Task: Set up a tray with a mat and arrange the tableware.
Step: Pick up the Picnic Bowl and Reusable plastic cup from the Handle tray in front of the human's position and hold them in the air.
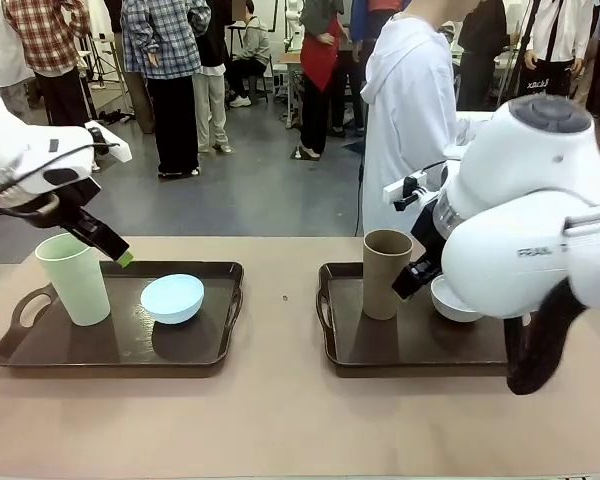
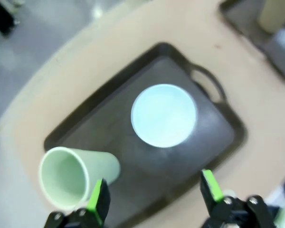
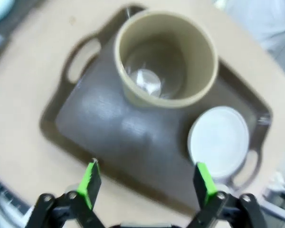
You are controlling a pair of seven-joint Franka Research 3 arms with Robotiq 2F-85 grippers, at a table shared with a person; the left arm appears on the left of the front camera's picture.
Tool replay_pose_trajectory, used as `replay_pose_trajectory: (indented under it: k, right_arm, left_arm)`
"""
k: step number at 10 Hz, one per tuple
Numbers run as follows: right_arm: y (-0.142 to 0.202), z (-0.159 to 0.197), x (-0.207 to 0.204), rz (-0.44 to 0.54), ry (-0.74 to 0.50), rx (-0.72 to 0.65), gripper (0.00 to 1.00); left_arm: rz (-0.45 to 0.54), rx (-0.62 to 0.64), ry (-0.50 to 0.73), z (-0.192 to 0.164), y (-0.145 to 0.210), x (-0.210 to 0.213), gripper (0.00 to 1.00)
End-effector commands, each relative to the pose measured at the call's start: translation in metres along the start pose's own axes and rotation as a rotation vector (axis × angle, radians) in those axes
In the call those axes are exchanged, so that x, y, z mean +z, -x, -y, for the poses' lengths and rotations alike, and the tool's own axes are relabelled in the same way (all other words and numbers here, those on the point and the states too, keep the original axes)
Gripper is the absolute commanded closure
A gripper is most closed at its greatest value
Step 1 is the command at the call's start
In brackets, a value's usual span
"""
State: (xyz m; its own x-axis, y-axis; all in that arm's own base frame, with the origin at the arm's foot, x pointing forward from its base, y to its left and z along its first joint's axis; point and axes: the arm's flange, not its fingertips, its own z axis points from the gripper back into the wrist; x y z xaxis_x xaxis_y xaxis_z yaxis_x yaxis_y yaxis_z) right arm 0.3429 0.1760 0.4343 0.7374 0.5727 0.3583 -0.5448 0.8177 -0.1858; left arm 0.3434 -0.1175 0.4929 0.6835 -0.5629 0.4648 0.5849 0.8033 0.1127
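The left gripper [image 2: 154, 194] hangs over the left tray [image 2: 104, 128] with its jaws wide and nothing between them. The pale green cup [image 2: 71, 175] stands upright just outside one finger, its open mouth facing up toward the wrist. The light blue bowl [image 2: 164, 115] lies ahead of the gap between the fingers. The right gripper [image 3: 146, 183], equally wide and empty, sits above the right tray [image 3: 128, 137]. The brown cup [image 3: 164, 57] stands upright straight ahead of it, and the whitish bowl [image 3: 218, 140] is nearer, off toward one finger. Each arm looks nearer its own tray's pieces, and taking a cup would probably need a sideways shift first.
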Motion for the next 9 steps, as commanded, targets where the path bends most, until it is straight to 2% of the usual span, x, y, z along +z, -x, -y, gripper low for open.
replay_pose_trajectory:
  k: [1,3,4,5,8,9]
  right_arm:
    - [0.115,-0.034,0.044,-0.063,-0.020,0.000,0.00]
    - [0.149,-0.049,0.070,-0.100,-0.021,-0.027,0.00]
    - [0.149,-0.050,0.074,-0.102,0.014,-0.061,0.00]
    - [0.036,-0.027,0.083,-0.100,-0.010,0.010,0.00]
    - [0.036,-0.027,0.083,-0.100,-0.010,0.010,0.00]
    - [0.046,-0.032,0.099,-0.106,-0.001,-0.004,0.00]
  left_arm:
    - [-0.020,-0.053,0.098,0.021,0.092,0.017,0.00]
    - [-0.122,-0.030,0.096,0.026,0.112,0.018,0.00]
    - [-0.140,-0.020,0.077,0.025,0.108,0.015,0.00]
    - [-0.080,-0.040,0.104,0.004,0.029,0.041,0.00]
    - [-0.080,-0.040,0.104,0.004,0.029,0.041,0.00]
    - [-0.080,-0.040,0.104,0.004,0.029,0.041,0.00]
